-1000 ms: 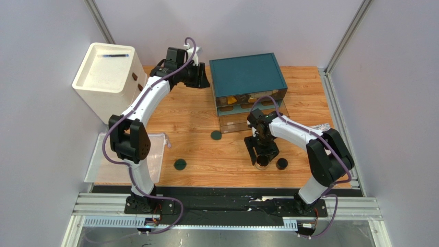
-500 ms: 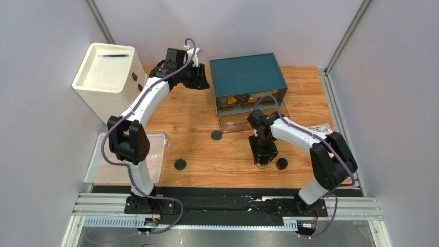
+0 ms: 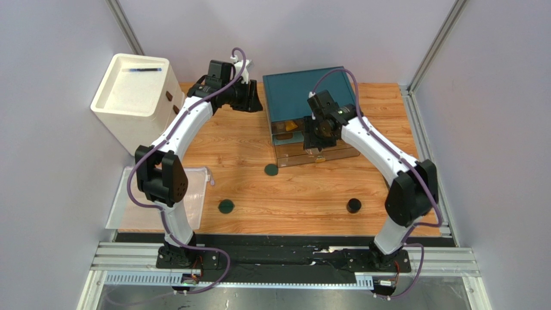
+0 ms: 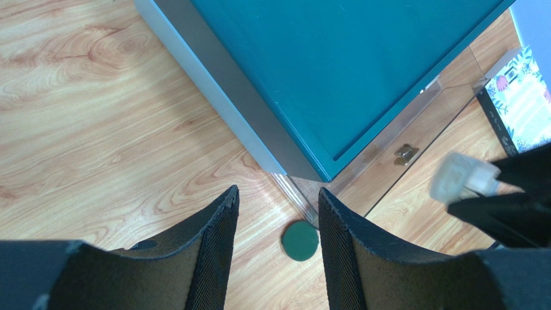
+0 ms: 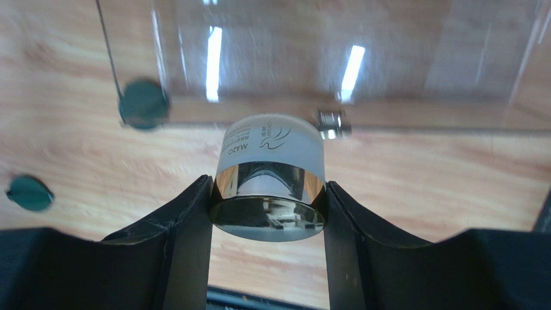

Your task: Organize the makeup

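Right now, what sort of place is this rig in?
Probably a lab test booth: plain grey partition walls, left arm and right arm bolted to a metal rail, staged props like the teal drawer box on a wooden table.

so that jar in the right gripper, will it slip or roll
The jar looks smooth and glossy, so it may slip in the right gripper. Its round wall would probably roll if laid sideways. It looks rigid, maybe glass, so possibly fragile.
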Tool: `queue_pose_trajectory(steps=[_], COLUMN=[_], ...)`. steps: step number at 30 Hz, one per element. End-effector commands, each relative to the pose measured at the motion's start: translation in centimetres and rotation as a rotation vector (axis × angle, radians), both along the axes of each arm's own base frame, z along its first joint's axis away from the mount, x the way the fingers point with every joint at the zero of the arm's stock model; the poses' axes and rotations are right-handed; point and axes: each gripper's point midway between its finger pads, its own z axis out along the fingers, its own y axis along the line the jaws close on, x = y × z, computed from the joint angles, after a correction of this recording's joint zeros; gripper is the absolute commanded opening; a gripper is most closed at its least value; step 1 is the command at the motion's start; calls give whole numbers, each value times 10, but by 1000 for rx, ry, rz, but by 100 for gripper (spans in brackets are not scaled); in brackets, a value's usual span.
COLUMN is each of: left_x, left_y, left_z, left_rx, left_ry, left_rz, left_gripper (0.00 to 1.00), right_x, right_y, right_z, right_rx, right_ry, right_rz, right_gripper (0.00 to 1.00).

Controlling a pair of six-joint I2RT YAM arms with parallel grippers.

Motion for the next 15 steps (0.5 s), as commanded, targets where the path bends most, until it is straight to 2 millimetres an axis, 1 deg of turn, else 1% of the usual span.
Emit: queue_pose_trajectory(steps=[1,4,5,6,7,9,10,12,13,14,15], left_x=[0,1,2,2,2,2,3,3,3,3,3], left_y=[-2,-2,-2,-3,-3,-4,-4,-5,-6,-5,-5], left_z=[32,32,33,33,33,33,34,37,37,38,39], left_rx=[-31,-30,-32,-30,-31,-34,-36,-40,-40,-40,-38], left_ry=[-72,-74,-79,-79,-79,-78,-81,-85,-85,-87,-89], left_rz=[-13,-14,-16,-19,-20,-23,-25,-28,-30,-31,-32], left_gripper=[55,55,55,55,55,55,55,55,55,55,55], right_x=[52,67,72,76,80,79,79,78,78,76,76], right_y=[36,51,54,57,60,68,69,71,70,69,69], right_z=[10,6,5,-5,-4,-10,-16,-17,-18,-19,-17], right_rx=[77,104,112,105,110,134,132,138,139,139,137], right_ry=[-74,-68,-67,-54,-58,-22,-3,4,4,9,-3], right_rz=[23,28,25,22,22,44,41,38,33,31,32], right_gripper=[0,0,0,0,0,1,6,26,45,53,61])
